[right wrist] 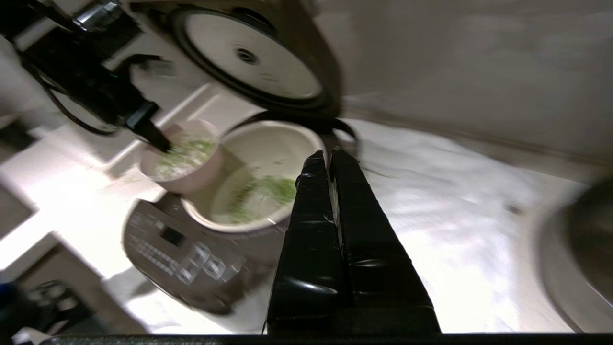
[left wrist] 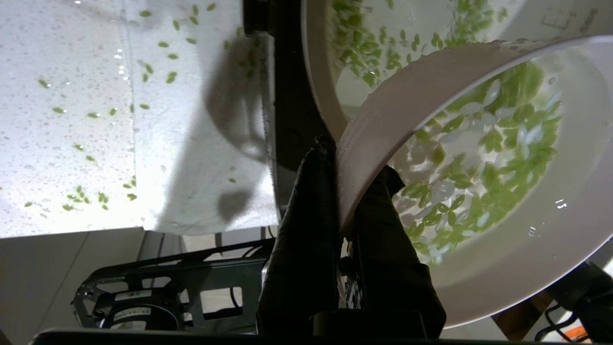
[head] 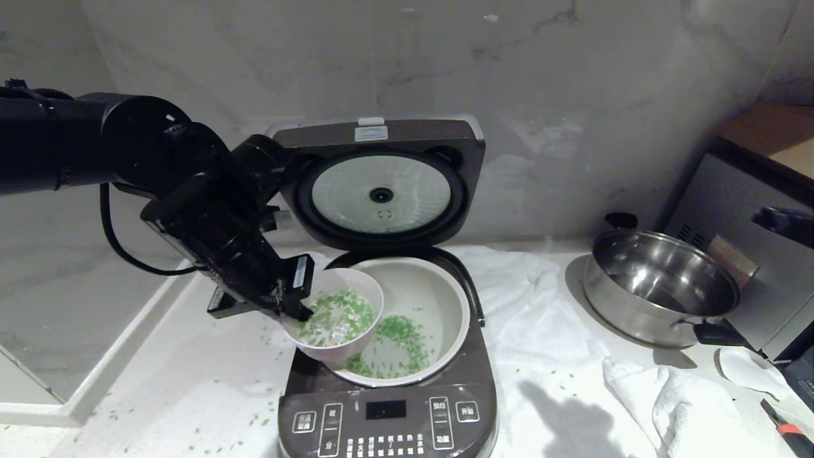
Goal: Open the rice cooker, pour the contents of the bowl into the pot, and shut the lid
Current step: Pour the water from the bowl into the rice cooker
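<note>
A kitchen: marble-look wall [head: 572,76], rice cooker [head: 388,407], steel pan [head: 661,286] on counter.

The left arm reaches in from the left of the rice cooker [head: 388,356], wrist angled downward. The left claw [head: 294,304] is clamped on the rim of the bowl [head: 335,315] above the cooker's front-left. The right claw [right wrist: 327,155], fingers pressed together, hangs to the cooker's right.

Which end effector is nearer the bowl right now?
Left. The left end effector is clamped on the bowl rim over the pot; the right end effector hangs apart, shut and empty.
</note>
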{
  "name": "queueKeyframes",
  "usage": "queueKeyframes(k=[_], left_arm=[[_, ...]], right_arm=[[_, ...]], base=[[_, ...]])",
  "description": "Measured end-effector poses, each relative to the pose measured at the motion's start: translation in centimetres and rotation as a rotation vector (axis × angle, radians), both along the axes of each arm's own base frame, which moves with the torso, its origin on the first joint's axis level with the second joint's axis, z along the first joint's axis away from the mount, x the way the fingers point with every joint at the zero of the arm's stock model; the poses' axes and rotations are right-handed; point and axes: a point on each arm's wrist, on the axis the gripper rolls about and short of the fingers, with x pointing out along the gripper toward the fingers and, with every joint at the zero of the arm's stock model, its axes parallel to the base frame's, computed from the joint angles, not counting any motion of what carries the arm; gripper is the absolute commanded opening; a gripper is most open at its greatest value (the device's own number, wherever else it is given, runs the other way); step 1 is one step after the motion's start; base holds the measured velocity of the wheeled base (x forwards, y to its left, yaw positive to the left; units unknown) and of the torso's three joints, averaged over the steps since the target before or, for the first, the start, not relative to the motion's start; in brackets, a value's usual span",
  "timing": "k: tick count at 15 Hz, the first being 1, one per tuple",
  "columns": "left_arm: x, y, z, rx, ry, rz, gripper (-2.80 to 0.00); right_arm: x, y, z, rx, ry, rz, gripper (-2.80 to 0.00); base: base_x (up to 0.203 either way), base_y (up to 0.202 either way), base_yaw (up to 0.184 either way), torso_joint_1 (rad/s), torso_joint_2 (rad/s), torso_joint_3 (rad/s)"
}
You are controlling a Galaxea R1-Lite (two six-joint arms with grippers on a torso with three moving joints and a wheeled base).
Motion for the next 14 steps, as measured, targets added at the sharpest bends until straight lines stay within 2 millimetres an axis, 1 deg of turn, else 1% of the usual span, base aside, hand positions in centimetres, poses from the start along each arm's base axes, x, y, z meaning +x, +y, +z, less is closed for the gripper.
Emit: queueKeyframes(k=[1, 3, 5, 7, 10, 12, 14], left_arm=[[-0.1, -0.3, 0.0, -0.001, 0.000, -0.009, -2.80], [-0.3, -0.8, 0.0, -0.002, 0.000, -0.024, -2.80], [-0.4, -1.1, -0.1, -0.003, 0.002, -0.029, -2.80], [-0.4, -1.2, -0.1, -0.005, 0.006, -0.024, -2.80], [-0.4, -1.3, -0.1, -0.005, 0.006, -0.028, -2.80], [-0.5, -1.5, -0.1, -0.006, 0.006, -0.031, -2.80], [-0.6, -1.5, 0.0, -0.008, 0.005, -0.027, -2.80]], right_arm=[[2.3, 0.9, 0.6, 0.000, 0.027, 0.051, -2.80], [6.2, 3.0, 1.0, 0.005, 0.086, 0.136, -2.80], [9.1, 5.4, 0.6, 0.015, 0.162, 0.207, -2.80], [11.2, 7.5, 0.2, 0.012, 0.230, 0.255, -2.80], [13.7, 9.6, 0.2, 0.047, 0.294, 0.282, -2.80], [15.4, 10.4, 0.4, 0.052, 0.306, 0.280, -2.80], [17.2, 10.6, 0.4, 0.052, 0.316, 0.261, -2.80]], base=[[0.000, 0.000, 0.000, 0.000, 0.00, 0.000], [0.000, 0.000, 0.000, 0.000, 0.00, 0.000], [0.000, 0.000, 0.000, 0.000, 0.00, 0.000], [0.000, 0.000, 0.000, 0.000, 0.00, 0.000], [0.000, 0.000, 0.000, 0.000, 0.00, 0.000], [0.000, 0.000, 0.000, 0.000, 0.00, 0.000], [0.000, 0.000, 0.000, 0.000, 0.00, 0.000]])
